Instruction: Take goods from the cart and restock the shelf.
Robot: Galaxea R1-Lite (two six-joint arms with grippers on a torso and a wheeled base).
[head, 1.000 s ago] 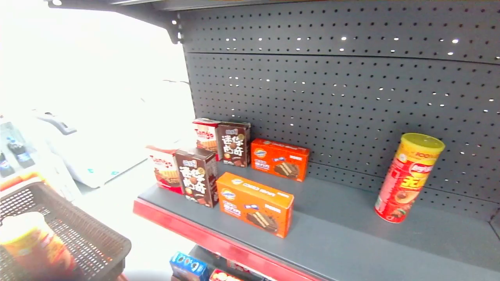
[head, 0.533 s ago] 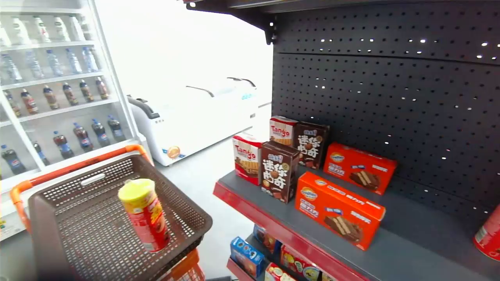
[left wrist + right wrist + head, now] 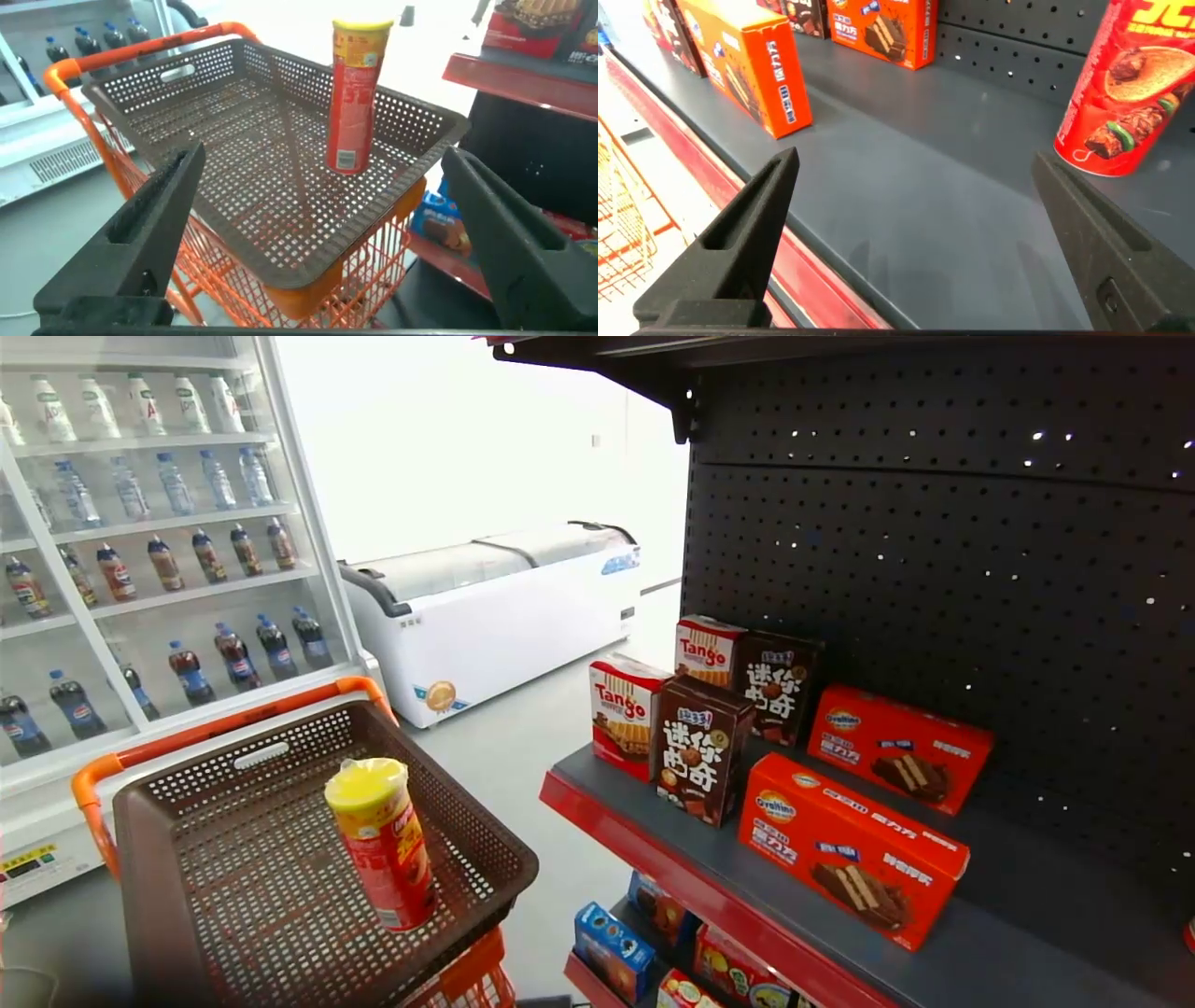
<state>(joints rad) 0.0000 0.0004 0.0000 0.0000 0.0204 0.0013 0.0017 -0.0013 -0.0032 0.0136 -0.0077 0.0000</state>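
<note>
- Left gripper (image 3: 322,154): fingers spread wide, holding nothing, poised over the cart basket (image 3: 168,70).
- Inside that basket one red can (image 3: 355,93) with a yellow lid stands upright; I judge it the item left to fetch.
- Right gripper (image 3: 915,157): fingers likewise apart and empty, over the bare shelf board (image 3: 906,205).
- A matching can (image 3: 1125,93) already stands on the shelf by the back panel, so restocking looks partly done.
- Orange boxes (image 3: 747,65) and brown boxes (image 3: 700,747) sit further along.
- Labels: bold lettering and food pictures on cans and boxes, not read off here.
</note>
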